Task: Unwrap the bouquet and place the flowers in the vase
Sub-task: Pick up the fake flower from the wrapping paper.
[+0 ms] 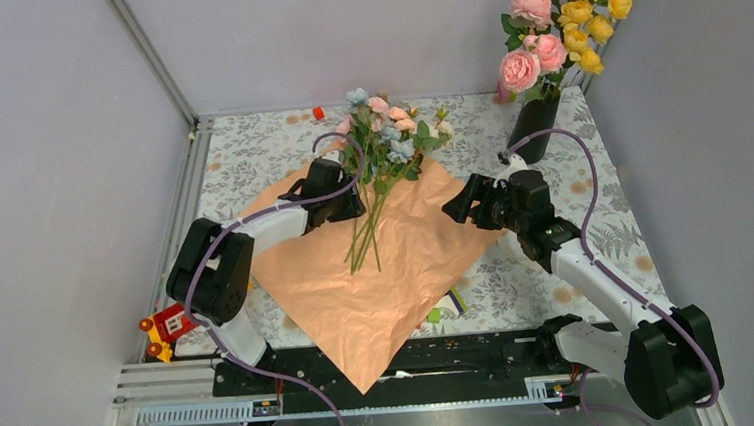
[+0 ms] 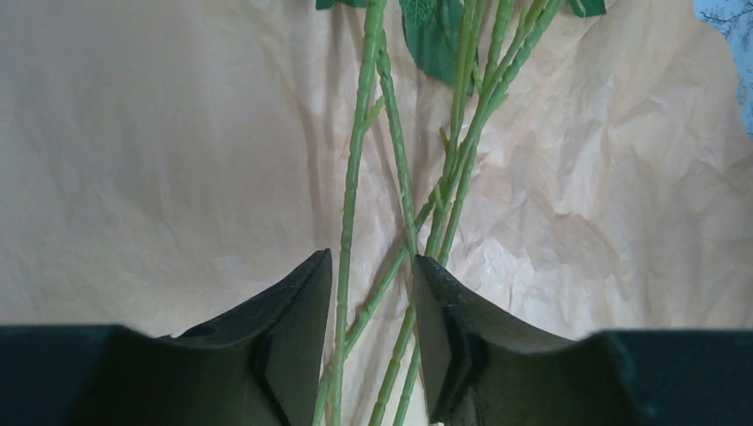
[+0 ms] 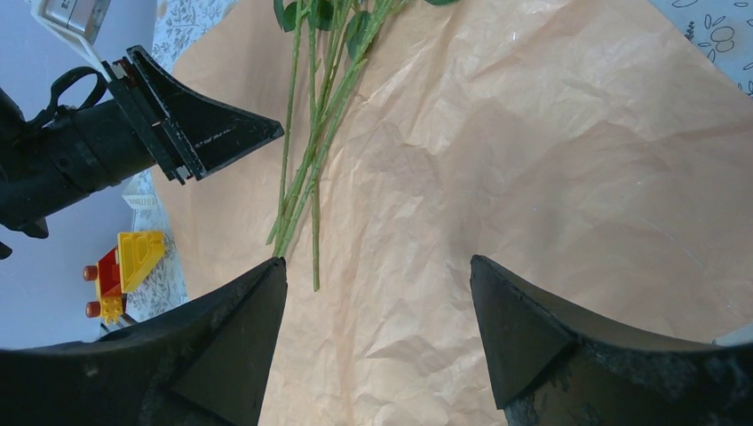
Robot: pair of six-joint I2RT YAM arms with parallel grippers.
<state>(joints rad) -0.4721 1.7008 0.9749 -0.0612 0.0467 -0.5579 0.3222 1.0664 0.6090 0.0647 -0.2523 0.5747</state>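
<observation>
Above the paper, left hand straddles the flowers' stems half open; right hand gapes empty

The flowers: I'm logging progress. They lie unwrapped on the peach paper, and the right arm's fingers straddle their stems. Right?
Not quite. It is the left gripper whose fingers straddle the stems, as the left wrist view shows. The right gripper is open above the peach paper. The flowers do lie unwrapped on it.
</observation>
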